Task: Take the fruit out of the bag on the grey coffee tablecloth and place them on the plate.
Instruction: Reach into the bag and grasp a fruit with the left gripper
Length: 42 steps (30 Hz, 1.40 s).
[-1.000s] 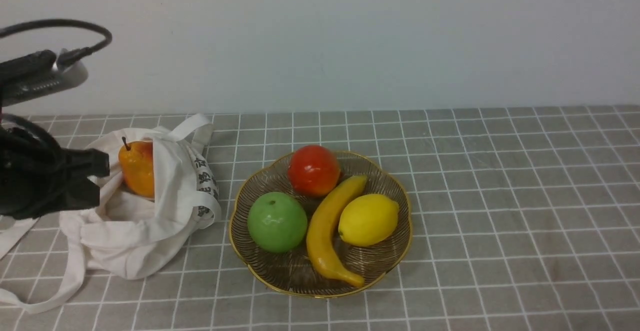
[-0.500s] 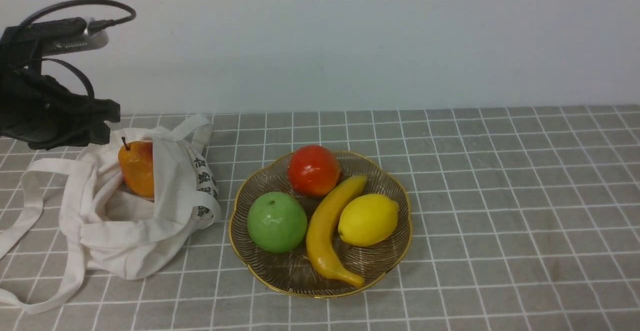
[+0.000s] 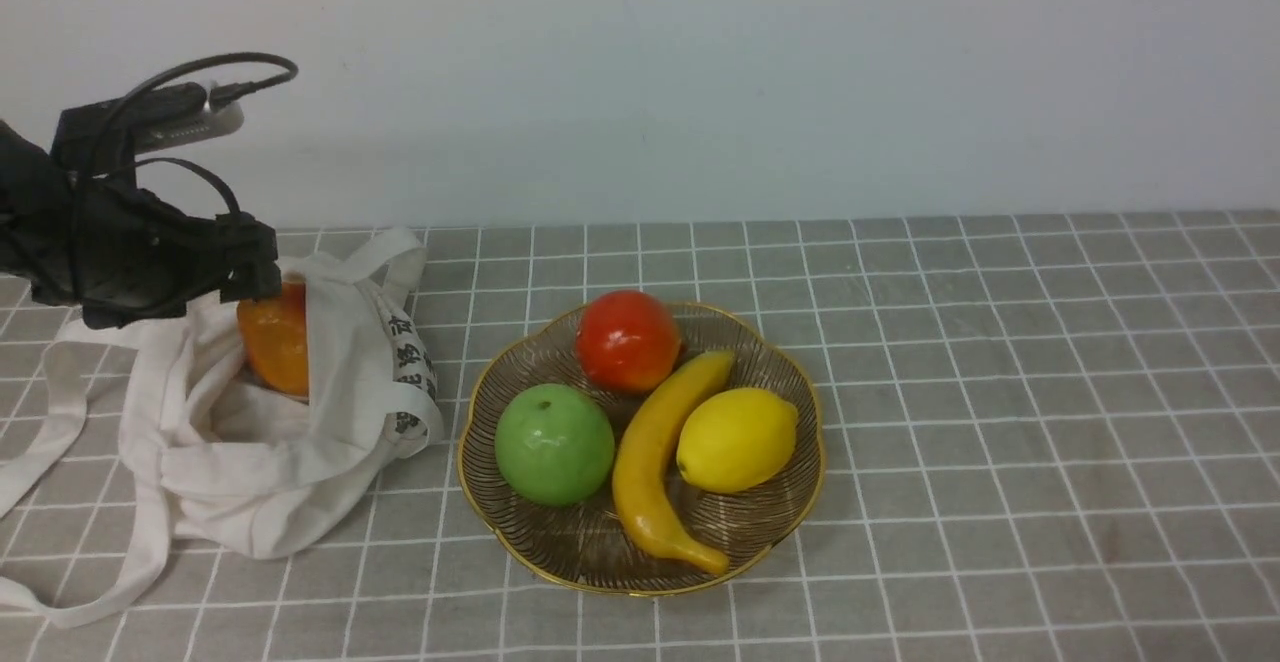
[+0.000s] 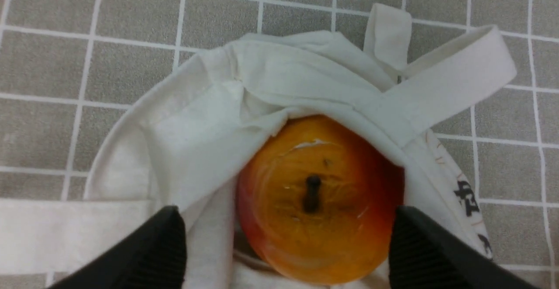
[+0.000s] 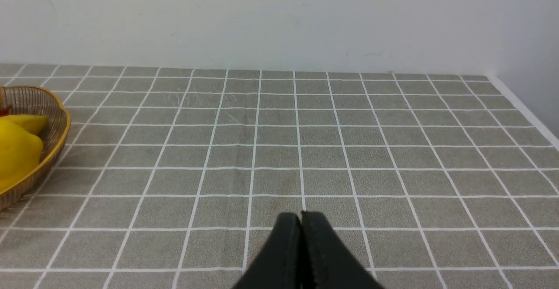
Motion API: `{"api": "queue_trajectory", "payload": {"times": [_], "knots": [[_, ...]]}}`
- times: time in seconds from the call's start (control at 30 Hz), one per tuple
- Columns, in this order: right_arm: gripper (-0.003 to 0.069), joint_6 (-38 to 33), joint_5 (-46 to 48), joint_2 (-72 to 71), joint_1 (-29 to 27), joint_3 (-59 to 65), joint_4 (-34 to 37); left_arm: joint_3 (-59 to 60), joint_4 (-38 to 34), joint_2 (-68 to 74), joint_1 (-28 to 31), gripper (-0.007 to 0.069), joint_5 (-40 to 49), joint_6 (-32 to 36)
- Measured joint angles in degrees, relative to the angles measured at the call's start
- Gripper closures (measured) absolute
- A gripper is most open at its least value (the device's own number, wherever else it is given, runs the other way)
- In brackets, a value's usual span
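Note:
The orange-yellow pear (image 3: pixel 275 337) stands upright in the open off-white bag (image 3: pixel 270 452) at the left of the grey checked tablecloth (image 3: pixel 1000 392). In the left wrist view the pear (image 4: pixel 319 219) shows stem up, with bag cloth (image 4: pixel 270 88) draped over its far side. My left gripper (image 3: pixel 235 277) hovers just above the pear, open, its two black fingers (image 4: pixel 161 245) wide on either side of it. The ribbed glass plate (image 3: pixel 790 522) lies to the right of the bag. My right gripper (image 5: pixel 301 225) is shut and empty over bare cloth.
The plate holds a red fruit (image 3: pixel 627 340), a green apple (image 3: pixel 554 444), a banana (image 3: pixel 655 462) and a lemon (image 3: pixel 737 439). The bag's straps (image 3: pixel 60 592) trail to the front left. A white wall runs along the back. The table's right edge (image 5: pixel 524 110) shows.
My left gripper has come down from beside the bag, swung right and now sits over the pear, covering its stem in the front view. The bag and plate have not moved.

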Motion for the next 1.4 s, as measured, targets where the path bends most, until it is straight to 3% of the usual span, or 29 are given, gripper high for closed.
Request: {"api": "queue_trajectory", "payload": {"times": [0.87, 0.93, 1.0, 1.03, 1.4], "knots": [[0.0673, 0.0, 0.0, 0.0, 0.0, 0.0, 0.0, -1.36, -0.57, 6.69, -3.35, 0.0064, -6.92, 4.63], [0.0673, 0.0, 0.0, 0.0, 0.0, 0.0, 0.0, -1.36, -0.67, 6.82, -3.35, 0.0083, -7.01, 4.68], [0.0673, 0.0, 0.0, 0.0, 0.0, 0.0, 0.0, -1.36, -0.76, 6.81, -3.42, 0.0172, -7.01, 4.68], [0.0673, 0.0, 0.0, 0.0, 0.0, 0.0, 0.0, -1.36, -0.76, 6.81, -3.42, 0.0173, -7.01, 4.68], [0.0673, 0.0, 0.0, 0.0, 0.0, 0.0, 0.0, -1.36, 0.01, -0.77, -3.42, 0.0175, 3.0, 4.93]]}}
